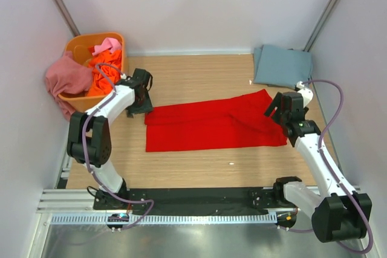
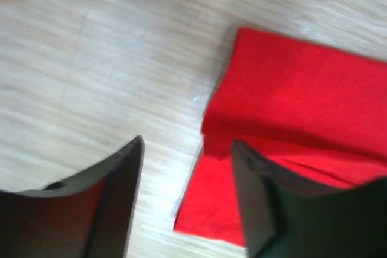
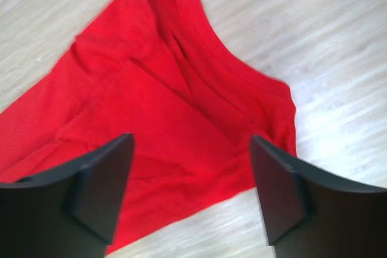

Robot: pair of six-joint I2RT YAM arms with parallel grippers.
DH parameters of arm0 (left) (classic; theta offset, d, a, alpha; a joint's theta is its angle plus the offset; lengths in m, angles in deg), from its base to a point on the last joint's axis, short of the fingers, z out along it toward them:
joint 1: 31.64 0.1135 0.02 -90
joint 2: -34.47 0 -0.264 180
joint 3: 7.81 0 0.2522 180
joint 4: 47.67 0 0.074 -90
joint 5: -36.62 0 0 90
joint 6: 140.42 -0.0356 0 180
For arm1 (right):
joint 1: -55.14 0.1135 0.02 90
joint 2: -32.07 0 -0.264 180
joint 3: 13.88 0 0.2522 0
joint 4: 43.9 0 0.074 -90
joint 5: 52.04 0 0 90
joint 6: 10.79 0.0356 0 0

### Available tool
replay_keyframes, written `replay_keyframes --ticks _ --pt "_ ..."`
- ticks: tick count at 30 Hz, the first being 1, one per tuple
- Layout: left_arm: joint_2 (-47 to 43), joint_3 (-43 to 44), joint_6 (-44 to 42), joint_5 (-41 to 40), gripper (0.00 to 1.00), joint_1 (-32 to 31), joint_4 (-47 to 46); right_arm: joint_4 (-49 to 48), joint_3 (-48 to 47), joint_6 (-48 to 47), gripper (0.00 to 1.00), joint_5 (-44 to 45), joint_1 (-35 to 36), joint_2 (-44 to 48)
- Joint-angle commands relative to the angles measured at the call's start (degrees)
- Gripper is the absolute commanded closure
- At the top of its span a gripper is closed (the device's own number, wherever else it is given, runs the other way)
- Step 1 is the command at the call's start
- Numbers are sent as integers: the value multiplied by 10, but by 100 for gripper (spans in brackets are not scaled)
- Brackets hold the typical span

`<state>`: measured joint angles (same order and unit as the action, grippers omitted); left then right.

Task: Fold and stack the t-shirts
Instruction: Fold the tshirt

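Note:
A bright red t-shirt [image 1: 211, 124] lies folded into a long band across the middle of the wooden table. My left gripper [image 1: 140, 102] hovers over its left end, open, with nothing between the fingers [image 2: 124, 167]; that end of the red t-shirt [image 2: 290, 89] shows a doubled layer. My right gripper [image 1: 279, 110] hangs open above the right end of the red t-shirt [image 3: 163, 113], holding nothing. A folded grey-blue t-shirt [image 1: 282, 66] rests at the back right. Orange, pink and dusty rose t-shirts [image 1: 97, 67] fill and spill over the orange tub.
The orange plastic tub [image 1: 76, 45] stands at the back left corner, with dusty rose cloth [image 1: 65, 77] draped over its left side. White walls close in the table on three sides. A black rail [image 1: 199, 200] runs along the near edge between the arm bases.

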<state>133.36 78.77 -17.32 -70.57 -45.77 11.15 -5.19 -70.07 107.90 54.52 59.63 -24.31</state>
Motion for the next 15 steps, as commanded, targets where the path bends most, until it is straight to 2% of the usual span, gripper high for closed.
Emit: replay_keyframes --ticks 1,2,5,10,13,15 --pt "-51 22 7 -63 29 0 51 22 11 40 14 33 -4 0" --pt "-57 27 7 -74 27 -1 58 24 10 42 10 41 -4 -2" --pt "-72 40 -1 -60 27 -1 59 16 -5 41 9 35 -5 -6" --pt "-88 13 9 -12 30 -11 19 -34 -25 18 12 -60 -2 -29" --pt "-81 -5 27 -3 32 -22 -15 -78 -31 14 19 -121 6 -69" --pt "-69 0 35 5 33 -31 -30 -108 -50 3 28 -158 24 -95"
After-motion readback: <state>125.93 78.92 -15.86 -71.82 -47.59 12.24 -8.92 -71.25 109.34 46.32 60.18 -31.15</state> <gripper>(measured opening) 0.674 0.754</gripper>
